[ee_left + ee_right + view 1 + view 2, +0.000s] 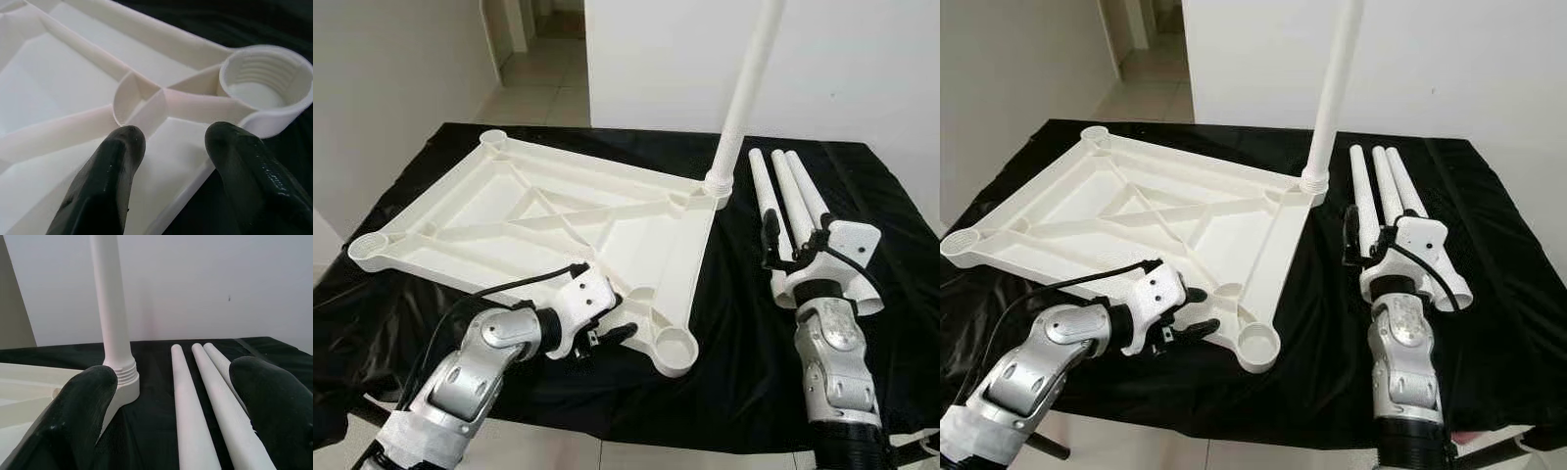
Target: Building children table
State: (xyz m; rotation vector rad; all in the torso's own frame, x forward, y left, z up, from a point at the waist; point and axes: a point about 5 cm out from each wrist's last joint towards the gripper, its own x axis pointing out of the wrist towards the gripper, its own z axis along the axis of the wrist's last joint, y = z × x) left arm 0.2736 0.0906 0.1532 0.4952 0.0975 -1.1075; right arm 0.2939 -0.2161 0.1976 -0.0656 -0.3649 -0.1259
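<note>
White ribbed plastic tabletop (pixel 558 220), underside up, lies on black-cloth-covered surface (pixel 744 372), left/centre. One white tapered plastic leg (pixel 744 93) stands upright, screwed into far-right corner socket. Three loose white plastic legs (pixel 788 211) lie side by side on cloth, just right of tabletop. Left claw (pixel 610 333) at tabletop's near edge, fingers (pixel 110 181) apart, beside empty threaded near-right corner socket (pixel 674 345). Right claw (pixel 793 250) hovers over near ends of loose legs, fingers (pixel 78 416) apart, holding nothing; w/ upright leg ahead of it, to the left.
</note>
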